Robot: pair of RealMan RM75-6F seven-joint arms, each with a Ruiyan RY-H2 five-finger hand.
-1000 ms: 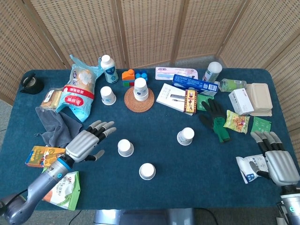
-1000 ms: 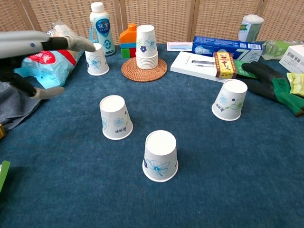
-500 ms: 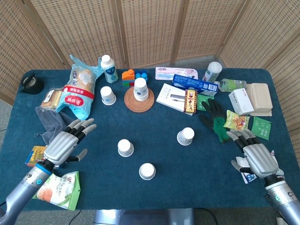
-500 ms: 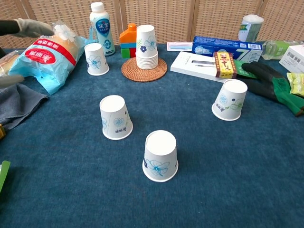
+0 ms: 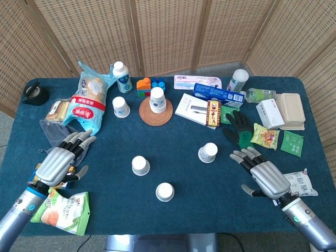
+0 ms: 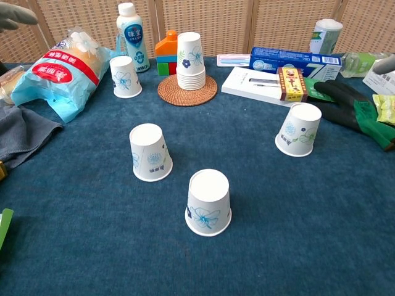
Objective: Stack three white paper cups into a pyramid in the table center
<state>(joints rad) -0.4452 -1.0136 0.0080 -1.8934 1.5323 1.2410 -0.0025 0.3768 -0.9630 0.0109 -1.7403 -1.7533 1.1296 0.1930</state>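
Left robot hand [image 5: 59,164] hovers empty, fingers spread, off to the side. Three upside-down white paper cups [image 5: 140,165] sit apart mid-counter [image 5: 178,178], rims down so they'd stack steadily. Right robot hand [image 5: 265,177] is spread, empty, near the rightmost cup [image 5: 208,153].

Woven rattan folding screen [image 5: 173,31] in pale wooden frames behind a table [image 5: 173,184] covered in dark blue cloth; even, diffuse lighting

Silver-grey left robot hand [image 5: 58,160], light grey fingertips, matching right robot hand [image 5: 265,173]
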